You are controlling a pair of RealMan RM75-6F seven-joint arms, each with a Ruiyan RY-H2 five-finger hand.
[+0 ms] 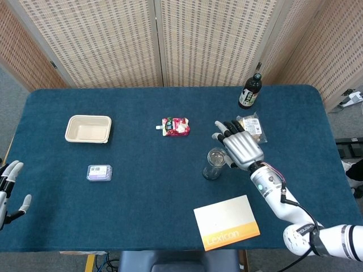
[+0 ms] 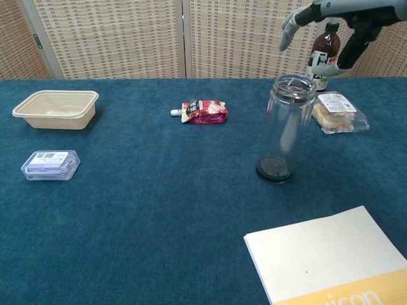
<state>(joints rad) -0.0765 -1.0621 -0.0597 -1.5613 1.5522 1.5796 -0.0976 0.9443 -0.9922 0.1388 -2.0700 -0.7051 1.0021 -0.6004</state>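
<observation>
The right hand (image 1: 241, 146) hovered just above and beside the clear jar (image 1: 214, 163), fingers spread and holding nothing. The jar stood upright on the table (image 1: 142, 187), near the snack pack (image 1: 251, 128). The left hand (image 1: 8, 184) was open at the table's edge.

The right hand (image 1: 243, 148), fingers spread, hovers just beside the upright clear jar (image 1: 214, 164).

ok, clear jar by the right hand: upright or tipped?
Upright. The clear jar stands on its dark base, open mouth up, apparently empty; the right hand is above it, not touching.
</observation>
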